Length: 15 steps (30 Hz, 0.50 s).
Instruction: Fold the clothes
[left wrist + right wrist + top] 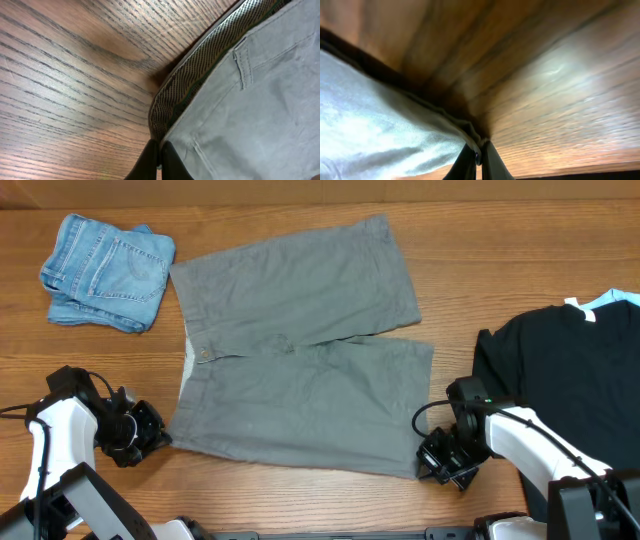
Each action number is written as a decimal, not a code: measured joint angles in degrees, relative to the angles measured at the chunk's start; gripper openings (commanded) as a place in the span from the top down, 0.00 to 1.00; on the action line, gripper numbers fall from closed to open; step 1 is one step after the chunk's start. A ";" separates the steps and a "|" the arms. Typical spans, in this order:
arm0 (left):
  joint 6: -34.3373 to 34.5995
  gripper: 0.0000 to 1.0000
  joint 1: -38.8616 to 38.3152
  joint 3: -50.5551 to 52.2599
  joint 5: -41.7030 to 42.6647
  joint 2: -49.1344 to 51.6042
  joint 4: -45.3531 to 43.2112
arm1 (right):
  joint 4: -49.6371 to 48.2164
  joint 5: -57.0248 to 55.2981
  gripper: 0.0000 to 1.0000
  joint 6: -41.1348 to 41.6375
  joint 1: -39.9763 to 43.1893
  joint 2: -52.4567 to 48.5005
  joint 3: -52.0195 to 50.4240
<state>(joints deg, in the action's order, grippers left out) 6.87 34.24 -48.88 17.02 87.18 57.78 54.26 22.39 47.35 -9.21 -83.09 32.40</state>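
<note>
The clothes, a pair of grey-olive shorts (300,360), lie spread flat in the middle of the table, waistband to the left and legs to the right. My left gripper (160,438) sits at the near-left waistband corner. In the left wrist view its fingers (150,162) are shut on that corner, where the dotted inner lining (200,70) of the shorts (250,115) shows. My right gripper (425,465) sits at the near-right leg corner. In the right wrist view the gripper (480,152) is shut on the hem of the shorts (380,130), which rises slightly off the wood.
A folded light-blue denim garment (108,270) lies at the far left. A black T-shirt (570,380) lies at the right, close behind my right arm. Both grippers are near the table's front edge.
</note>
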 measured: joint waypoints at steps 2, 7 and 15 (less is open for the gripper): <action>-0.02 0.96 0.00 0.00 0.24 0.00 0.33 | 1.16 -1.90 0.96 -0.57 0.00 0.00 1.01; -0.33 0.96 -0.02 0.00 0.92 0.00 1.09 | 6.71 -4.68 0.96 -3.06 0.00 0.24 5.35; -1.16 0.96 0.00 -0.15 1.22 0.00 2.73 | 13.27 -6.99 0.96 -5.31 0.00 7.19 13.90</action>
<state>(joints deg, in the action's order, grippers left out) 5.72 34.24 -49.04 18.24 87.18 60.51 67.53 15.40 42.04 -9.21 -75.90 46.30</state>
